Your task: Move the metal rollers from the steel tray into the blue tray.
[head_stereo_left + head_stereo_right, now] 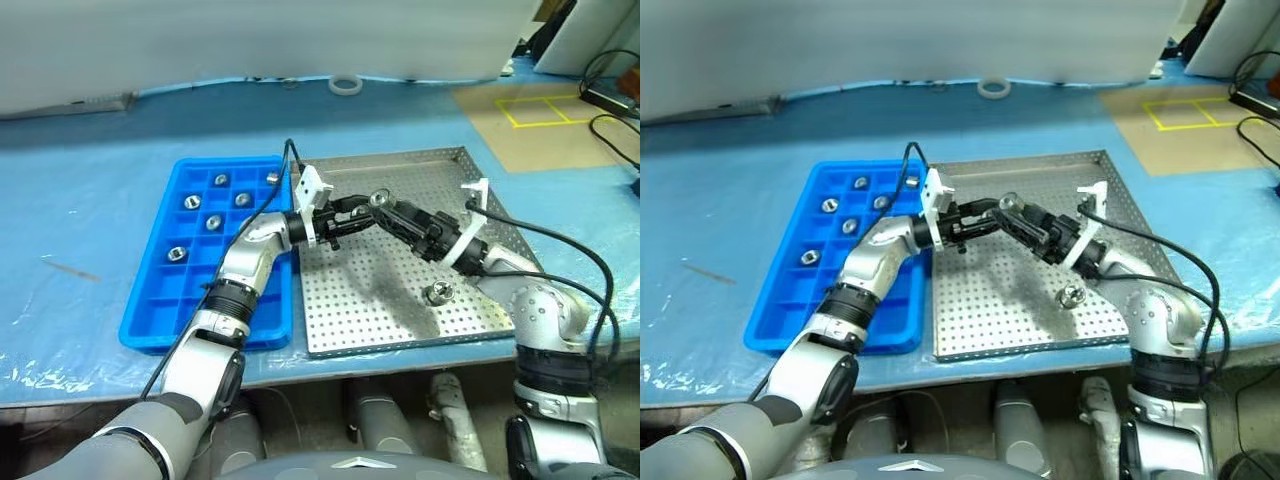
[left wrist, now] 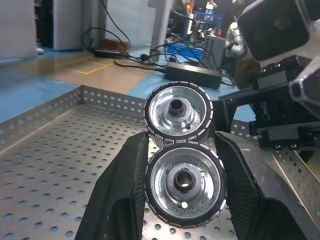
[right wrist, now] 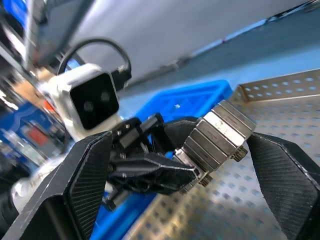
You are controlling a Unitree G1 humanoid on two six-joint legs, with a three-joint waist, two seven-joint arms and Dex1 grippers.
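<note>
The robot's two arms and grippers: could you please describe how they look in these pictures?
Both arms are silver-grey metal with black ribbed joint rings. Each wrist carries a white bracket with a small camera, fed by a thin black cable looping along the arm. The left gripper and right gripper each have two matte black, wedge-shaped fingers with a fine woven texture.

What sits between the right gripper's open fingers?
The rollers, stacked and clamped by the left gripper, sit between the right gripper's spread fingers, untouched, in the right wrist view.

Blue tray (image 1: 150, 300) left of, just beside, steel tray (image 1: 440, 160).
</note>
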